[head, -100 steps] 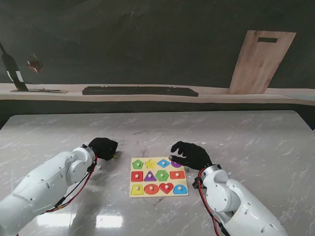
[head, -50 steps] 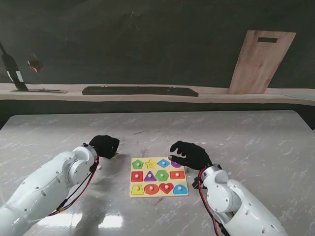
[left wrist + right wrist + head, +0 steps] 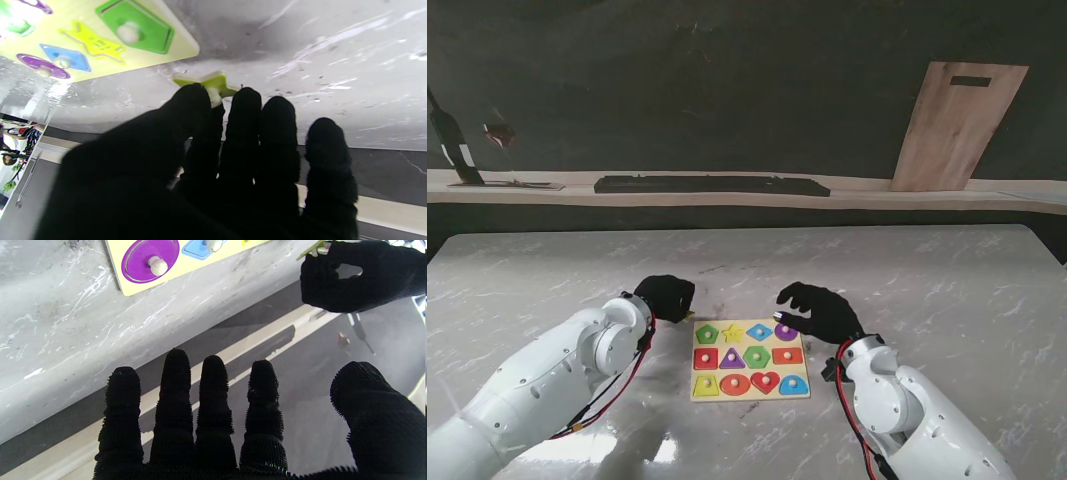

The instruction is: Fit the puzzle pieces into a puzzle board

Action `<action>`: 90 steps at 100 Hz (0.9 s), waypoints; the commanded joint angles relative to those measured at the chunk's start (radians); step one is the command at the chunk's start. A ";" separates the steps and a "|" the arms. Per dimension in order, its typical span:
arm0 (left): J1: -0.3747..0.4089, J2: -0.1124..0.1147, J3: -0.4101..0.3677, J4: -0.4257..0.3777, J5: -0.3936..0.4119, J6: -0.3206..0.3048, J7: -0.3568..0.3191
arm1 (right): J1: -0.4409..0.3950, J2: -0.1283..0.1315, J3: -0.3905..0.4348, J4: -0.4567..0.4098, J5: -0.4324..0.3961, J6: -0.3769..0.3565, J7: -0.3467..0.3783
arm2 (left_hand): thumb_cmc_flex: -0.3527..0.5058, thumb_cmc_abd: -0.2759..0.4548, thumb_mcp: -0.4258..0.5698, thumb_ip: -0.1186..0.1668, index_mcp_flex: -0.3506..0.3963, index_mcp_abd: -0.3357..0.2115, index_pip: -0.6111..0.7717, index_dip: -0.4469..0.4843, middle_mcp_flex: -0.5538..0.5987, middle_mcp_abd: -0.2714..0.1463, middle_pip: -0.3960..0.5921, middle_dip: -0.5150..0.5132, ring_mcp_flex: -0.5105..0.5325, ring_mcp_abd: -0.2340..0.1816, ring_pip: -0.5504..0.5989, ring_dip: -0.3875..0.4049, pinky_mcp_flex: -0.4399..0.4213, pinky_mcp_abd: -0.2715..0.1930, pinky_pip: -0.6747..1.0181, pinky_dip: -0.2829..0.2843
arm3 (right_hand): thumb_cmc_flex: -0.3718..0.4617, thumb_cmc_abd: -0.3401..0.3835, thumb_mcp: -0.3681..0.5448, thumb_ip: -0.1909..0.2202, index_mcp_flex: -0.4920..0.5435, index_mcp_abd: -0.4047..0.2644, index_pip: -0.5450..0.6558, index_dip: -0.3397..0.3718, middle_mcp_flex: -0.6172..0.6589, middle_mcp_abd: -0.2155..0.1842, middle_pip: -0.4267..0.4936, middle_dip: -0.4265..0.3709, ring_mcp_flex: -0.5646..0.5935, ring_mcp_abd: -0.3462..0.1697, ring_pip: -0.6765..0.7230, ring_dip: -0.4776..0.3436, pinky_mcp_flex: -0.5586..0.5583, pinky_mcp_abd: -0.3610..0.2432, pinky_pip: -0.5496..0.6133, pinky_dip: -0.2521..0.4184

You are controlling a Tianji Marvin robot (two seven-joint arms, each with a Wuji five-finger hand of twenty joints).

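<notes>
The left arm (image 3: 547, 375) reaches in from the near left corner, its white forearm angled toward the middle of the table. The left hand (image 3: 665, 296), gloved in black, is curled, thumb and forefinger pinched together on a small yellow-green piece (image 3: 213, 83), the other fingers (image 3: 278, 113) bent alongside. The right arm (image 3: 907, 410) rises from the near right corner. The right hand (image 3: 817, 310) hovers palm down, holding nothing, its fingers (image 3: 213, 390) spread apart and the thumb set wide.
</notes>
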 commanded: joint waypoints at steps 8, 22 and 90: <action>-0.014 -0.027 0.028 -0.026 -0.016 0.021 0.009 | -0.011 -0.006 0.011 -0.001 0.017 -0.013 -0.006 | 0.031 0.003 0.061 0.059 0.008 -0.014 0.032 0.045 0.002 0.051 0.029 0.024 0.010 0.013 0.044 0.023 -0.002 0.037 0.052 0.033 | 0.010 0.020 -0.005 0.040 0.007 -0.012 0.011 0.007 0.023 -0.006 0.010 0.006 0.019 -0.002 0.012 0.009 -0.009 0.005 0.015 0.010; -0.028 -0.041 0.059 -0.027 -0.041 0.027 0.021 | -0.016 -0.009 0.022 0.000 0.027 -0.019 -0.013 | 0.030 0.003 0.062 0.059 0.008 -0.015 0.031 0.048 0.000 0.053 0.031 0.027 0.010 0.014 0.048 0.024 0.000 0.040 0.053 0.036 | 0.010 0.021 -0.006 0.040 0.007 -0.011 0.011 0.007 0.023 -0.006 0.010 0.006 0.019 -0.002 0.012 0.009 -0.010 0.006 0.016 0.010; -0.077 -0.098 0.222 -0.002 -0.069 0.117 0.081 | -0.036 -0.012 0.049 -0.017 0.037 -0.029 -0.031 | 0.006 -0.025 0.093 0.069 0.011 -0.004 0.052 0.062 0.016 0.052 0.055 0.032 0.035 0.007 0.066 0.020 0.027 0.047 0.064 0.050 | 0.012 0.024 -0.008 0.041 0.008 -0.010 0.011 0.007 0.022 -0.005 0.011 0.007 0.018 -0.001 0.013 0.009 -0.011 0.005 0.016 0.009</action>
